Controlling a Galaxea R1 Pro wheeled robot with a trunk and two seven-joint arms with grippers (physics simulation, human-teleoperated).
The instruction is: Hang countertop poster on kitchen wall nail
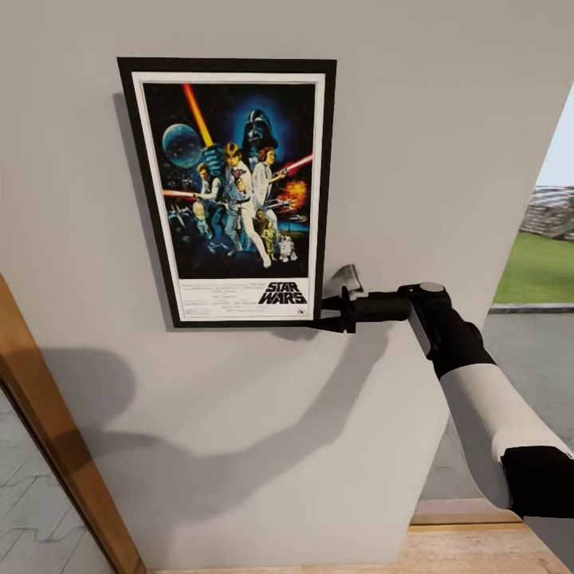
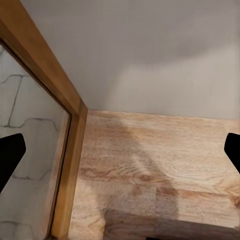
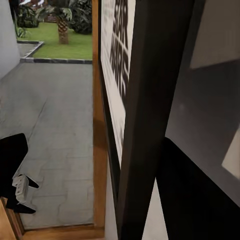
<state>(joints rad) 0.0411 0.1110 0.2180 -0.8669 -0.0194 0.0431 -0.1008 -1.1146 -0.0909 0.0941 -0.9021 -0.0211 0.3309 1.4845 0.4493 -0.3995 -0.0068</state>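
You held poster (image 1: 231, 187) flat against wall (image 1: 399, 119) — right gripper (image 1: 328, 314) open around bottom corner, likely seating it on nail; left gripper (image 2: 120, 155) spread, idle.

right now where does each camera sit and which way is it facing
Head view: on the robot's head, facing the grey wall and the poster; right arm reaches to its lower right corner.
Left wrist view: near the left gripper, facing the wood floor and wall base; dark fingers at both edges.
Right wrist view: along the poster's black frame.
Shared: the poster appears in head and right wrist views.
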